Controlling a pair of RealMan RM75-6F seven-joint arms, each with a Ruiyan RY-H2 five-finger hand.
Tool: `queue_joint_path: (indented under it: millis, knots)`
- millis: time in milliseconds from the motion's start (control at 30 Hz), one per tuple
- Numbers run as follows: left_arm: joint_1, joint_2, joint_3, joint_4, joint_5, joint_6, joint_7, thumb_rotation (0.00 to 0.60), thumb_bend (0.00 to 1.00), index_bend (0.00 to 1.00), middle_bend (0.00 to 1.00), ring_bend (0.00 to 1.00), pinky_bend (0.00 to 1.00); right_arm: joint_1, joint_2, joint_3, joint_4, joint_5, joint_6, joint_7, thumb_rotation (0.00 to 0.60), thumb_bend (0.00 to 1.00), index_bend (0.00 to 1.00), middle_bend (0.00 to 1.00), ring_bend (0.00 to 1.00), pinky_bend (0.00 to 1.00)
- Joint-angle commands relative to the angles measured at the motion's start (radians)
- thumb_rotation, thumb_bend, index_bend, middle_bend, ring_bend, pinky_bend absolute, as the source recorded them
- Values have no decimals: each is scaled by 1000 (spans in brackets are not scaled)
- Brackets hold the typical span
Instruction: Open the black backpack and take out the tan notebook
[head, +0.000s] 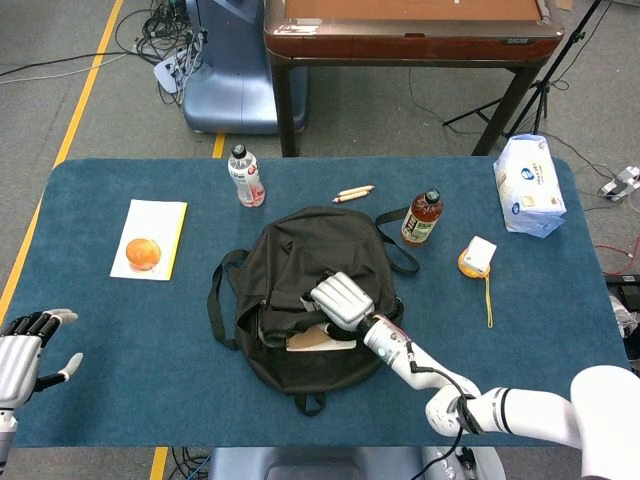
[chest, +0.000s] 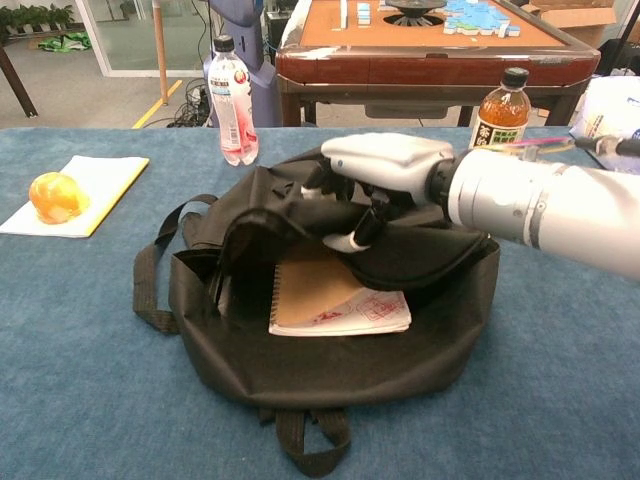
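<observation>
Fabric of the black soft backpack's (chest: 330, 360) front flap is pinched in my right hand (chest: 372, 175) and lifted toward twelve o'clock, baring the tan spiral-bound notebook (chest: 325, 295) inside, while my left hand (head: 22, 345) idles spread-fingered, empty, at the blue counter's (head: 560, 360) eight o'clock corner.

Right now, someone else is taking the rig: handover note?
Right hand: grips the backpack flap and holds it lifted.
Left hand: open, holds nothing, at the table's near left edge.
Notebook: exposed in the backpack's opening, lying flat, spiral edge to the left, not touched by either hand.
Done: backpack opened.
Left: take hold of the notebook and pull it out. The left hand is free but far from it.
</observation>
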Motion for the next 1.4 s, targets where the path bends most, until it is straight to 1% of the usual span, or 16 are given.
queue_joint_path:
  millis: [33, 200, 300, 433, 600, 700, 900, 1067, 1233, 1400]
  knots:
    - [-35, 9, -4, -3, 49, -12, -37, 600, 241, 309, 286, 247, 234, 7, 4, 21, 5, 18, 17, 0, 600, 426, 698, 612, 467, 366]
    - [-90, 18, 7, 10, 137, -34, -149, 600, 241, 327, 288, 281, 234, 14, -27, 56, 23, 81, 66, -38, 600, 426, 698, 612, 474, 411]
    - [-120, 15, 8, 27, 200, -15, -197, 600, 241, 346, 314, 315, 240, 25, -47, 75, 30, 133, 80, -68, 600, 427, 698, 612, 474, 424]
    - [-164, 9, 11, 44, 266, 0, -269, 600, 241, 374, 353, 353, 272, 37, -60, 92, 24, 182, 106, -109, 600, 428, 698, 612, 474, 423]
    - [-216, 2, 21, 52, 330, -6, -313, 600, 241, 398, 387, 384, 307, 55, -80, 121, 30, 235, 136, -141, 600, 428, 698, 612, 474, 424]
    - [-256, -8, 33, 59, 383, -11, -341, 600, 241, 410, 410, 405, 325, 76, -92, 144, 37, 285, 142, -169, 600, 428, 698, 612, 474, 423]
    - [-339, -30, 52, 63, 443, -68, -369, 600, 241, 414, 414, 410, 347, 117, -114, 177, 38, 357, 159, -219, 600, 428, 698, 612, 474, 423]
    - [-417, -89, 64, 98, 482, -120, -402, 600, 241, 415, 415, 413, 355, 143, -124, 191, 37, 403, 164, -238, 600, 428, 698, 612, 474, 423]
    - [-486, -170, 77, 180, 495, -172, -427, 600, 241, 418, 417, 413, 362, 153, -126, 186, 31, 422, 182, -251, 600, 428, 698, 612, 474, 424]
    - [-534, -244, 85, 263, 484, -198, -455, 600, 241, 419, 417, 413, 371, 155, -121, 176, 22, 436, 190, -257, 600, 428, 698, 612, 474, 423]
